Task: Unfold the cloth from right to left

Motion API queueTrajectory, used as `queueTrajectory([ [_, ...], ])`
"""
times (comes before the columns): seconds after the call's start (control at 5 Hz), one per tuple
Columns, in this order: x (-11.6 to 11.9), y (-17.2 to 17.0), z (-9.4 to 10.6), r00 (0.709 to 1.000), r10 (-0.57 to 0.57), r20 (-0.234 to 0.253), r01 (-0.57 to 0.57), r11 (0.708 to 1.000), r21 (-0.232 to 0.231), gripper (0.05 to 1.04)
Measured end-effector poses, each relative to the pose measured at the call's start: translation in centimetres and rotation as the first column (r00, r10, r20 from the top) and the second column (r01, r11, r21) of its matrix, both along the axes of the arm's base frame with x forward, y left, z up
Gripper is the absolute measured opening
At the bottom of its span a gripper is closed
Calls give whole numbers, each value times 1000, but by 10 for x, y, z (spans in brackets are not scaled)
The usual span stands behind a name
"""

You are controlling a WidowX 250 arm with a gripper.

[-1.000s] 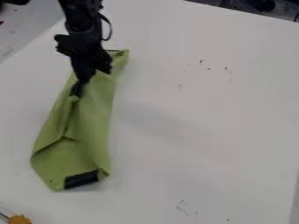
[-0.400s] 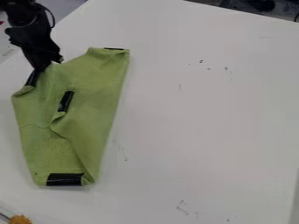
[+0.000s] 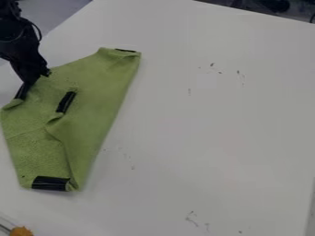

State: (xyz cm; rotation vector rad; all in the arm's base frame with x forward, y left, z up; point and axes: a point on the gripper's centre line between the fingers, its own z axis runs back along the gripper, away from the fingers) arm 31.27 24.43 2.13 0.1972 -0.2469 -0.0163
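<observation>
Camera view: my gripper (image 3: 20, 96), jaws pinching the green cloth (image 3: 93, 91) at its left edge on the white table (image 3: 215, 133), has drawn that edge farther left, so the unfolding looks well along, though creases remain; I can read no writing.

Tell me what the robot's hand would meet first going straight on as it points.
The green cloth, most likely: the hand points down at its upper-left part in the picture, with the white table beneath. Whether they touch is unclear.
</observation>
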Motion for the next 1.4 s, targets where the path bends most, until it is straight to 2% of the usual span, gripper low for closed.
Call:
queueTrajectory([
  [0.2,-6,12,-1,1000,20,-11,-19,999,38,84],
  [0.4,-10,24,1,1000,20,-5,-20,997,80,239],
  [0.6,-8,32,10,1000,-4,-20,7,993,114,506],
  [0.8,-8,34,13,999,-17,-33,21,992,120,816],
  [1.0,-10,43,16,1000,-9,-18,12,991,136,1009],
  [1.2,-11,54,18,1000,-22,-9,23,990,137,1007],
  [1.4,-11,51,21,999,-32,-24,34,995,97,1000],
])
